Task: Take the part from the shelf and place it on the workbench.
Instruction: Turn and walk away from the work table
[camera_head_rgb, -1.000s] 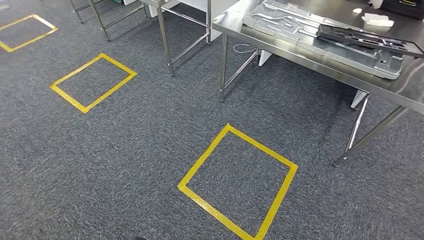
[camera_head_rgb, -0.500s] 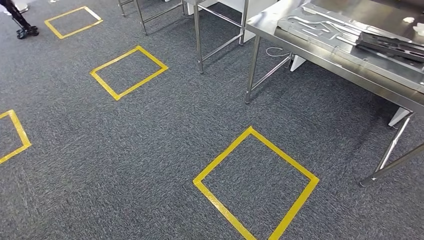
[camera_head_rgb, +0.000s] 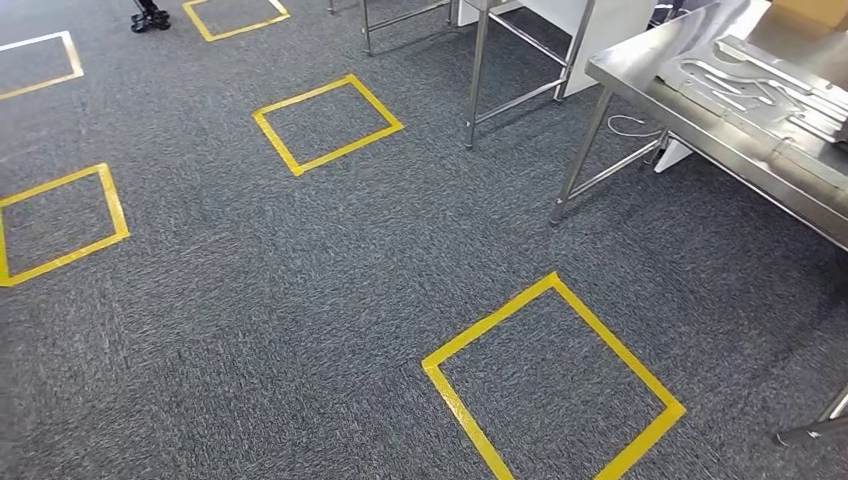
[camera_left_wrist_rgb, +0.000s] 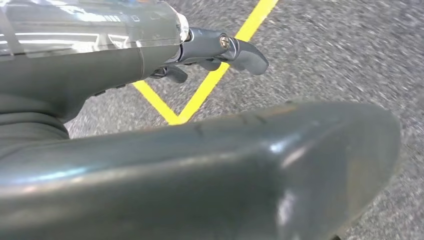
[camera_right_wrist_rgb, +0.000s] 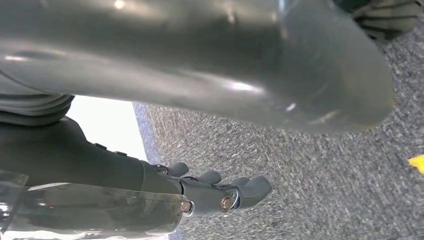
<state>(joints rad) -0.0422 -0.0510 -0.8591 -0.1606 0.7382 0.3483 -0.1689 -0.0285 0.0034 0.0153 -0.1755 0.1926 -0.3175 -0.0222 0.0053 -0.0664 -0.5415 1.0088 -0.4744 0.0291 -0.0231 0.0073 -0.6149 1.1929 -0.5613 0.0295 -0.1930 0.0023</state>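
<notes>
A steel workbench (camera_head_rgb: 650, 75) stands at the far right of the head view. A pressed silver metal panel (camera_head_rgb: 760, 90) lies flat on it. My left hand (camera_left_wrist_rgb: 125, 70) hangs over grey carpet beside a yellow tape line; its dark fingers (camera_left_wrist_rgb: 220, 47) are stretched out and hold nothing. My right hand (camera_right_wrist_rgb: 125, 175) also hangs above the carpet, with its fingers (camera_right_wrist_rgb: 240, 192) extended side by side and nothing in them. The thick thumb of each hand looms close to its wrist camera.
Yellow tape squares mark the carpet: one near (camera_head_rgb: 555, 385), one further off (camera_head_rgb: 325, 122), one at the left (camera_head_rgb: 60, 220). Legs of another steel table (camera_head_rgb: 478, 75) and a white cabinet (camera_head_rgb: 590, 25) stand at the back. A dark object (camera_head_rgb: 150, 18) sits at the top left.
The camera has swung to the left: the workbench has slid toward the right edge, the black part on it has left the picture, and more tape squares have come in on the left.
</notes>
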